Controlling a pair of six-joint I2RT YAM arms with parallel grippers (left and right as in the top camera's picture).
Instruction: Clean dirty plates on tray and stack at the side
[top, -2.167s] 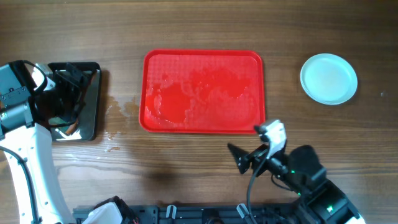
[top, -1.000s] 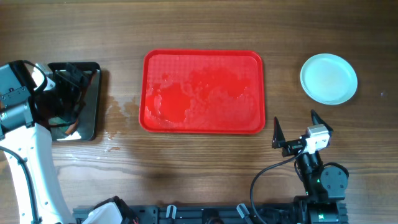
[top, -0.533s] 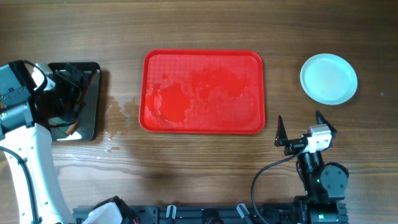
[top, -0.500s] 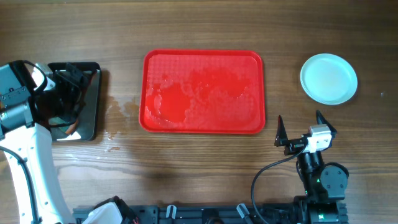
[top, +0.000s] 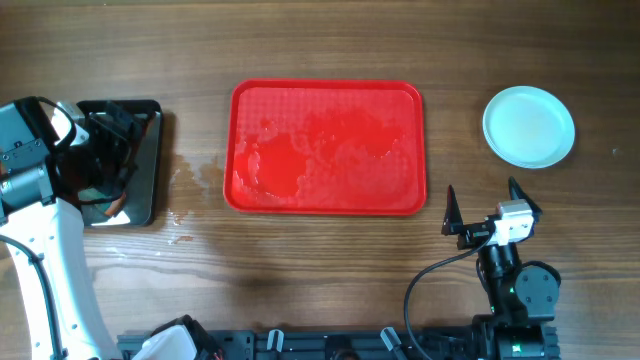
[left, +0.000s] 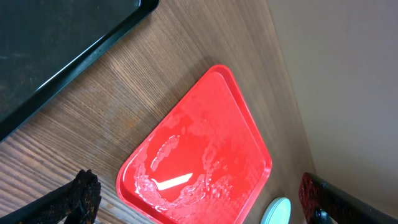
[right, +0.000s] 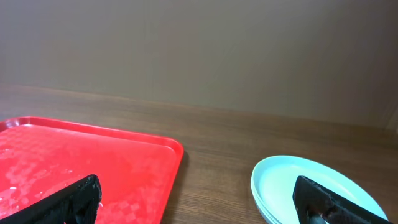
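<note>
Shows the red tray (top: 330, 100) in the middle of the wooden worktop (top: 300, 270), set lengthwise from left to right, with a glossy film of water (top: 275, 170) over its floor, thickest toward the left half. Places the pale aqua plates (top: 529, 126) in a stack on the bare wood, well apart from the tray, beyond its far right corner and near the worktop's right edge; seen from the right wrist, reads as layered rims, with no telling how many. Finds the right claw (top: 480, 200) close to the tray's near right corner, spread wide, gripping nothing, touching neither tray nor plates. Finds the left claw (left: 196, 185) at the far left, above a glossy black tray (top: 150, 170), likewise spread wide and holding nothing. Marks a wet patch (top: 195, 178) on the wood between the black tray and the red one.
</note>
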